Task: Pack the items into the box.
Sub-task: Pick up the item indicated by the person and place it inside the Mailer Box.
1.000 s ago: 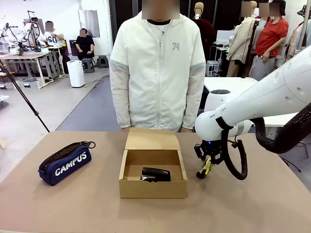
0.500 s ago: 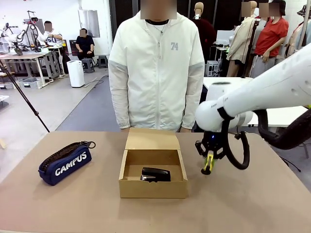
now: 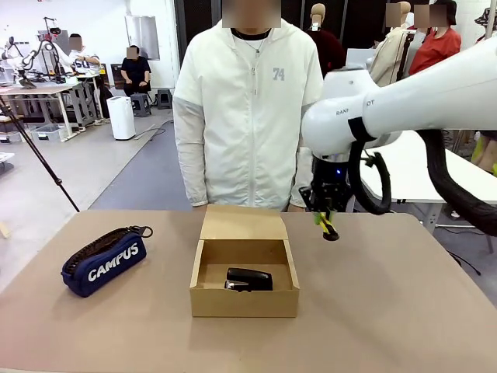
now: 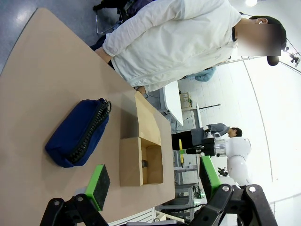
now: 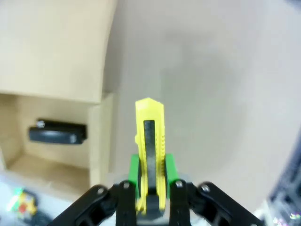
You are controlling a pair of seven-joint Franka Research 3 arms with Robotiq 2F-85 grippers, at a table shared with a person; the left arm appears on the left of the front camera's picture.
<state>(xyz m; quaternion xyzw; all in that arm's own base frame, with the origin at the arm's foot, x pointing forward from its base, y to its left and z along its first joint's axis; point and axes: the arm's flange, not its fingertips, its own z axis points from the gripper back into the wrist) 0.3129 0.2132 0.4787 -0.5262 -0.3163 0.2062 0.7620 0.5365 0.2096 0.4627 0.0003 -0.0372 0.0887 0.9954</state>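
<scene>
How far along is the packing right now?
Done: the black stapler lies inside the open box. In hand: the right gripper is shut on the utility knife, held in the air right of the box. Left: the knife goes in, then the CAMPUS pouch, lying on the table left of the box. The left gripper is open, empty.

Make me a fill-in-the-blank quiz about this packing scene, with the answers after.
The stapler lies ____ the box.
The pouch bears the white word ____.
The right tool grips the ____-and-black utility knife.
The left tool stands ____.
Answers: inside; CAMPUS; yellow; open.
</scene>
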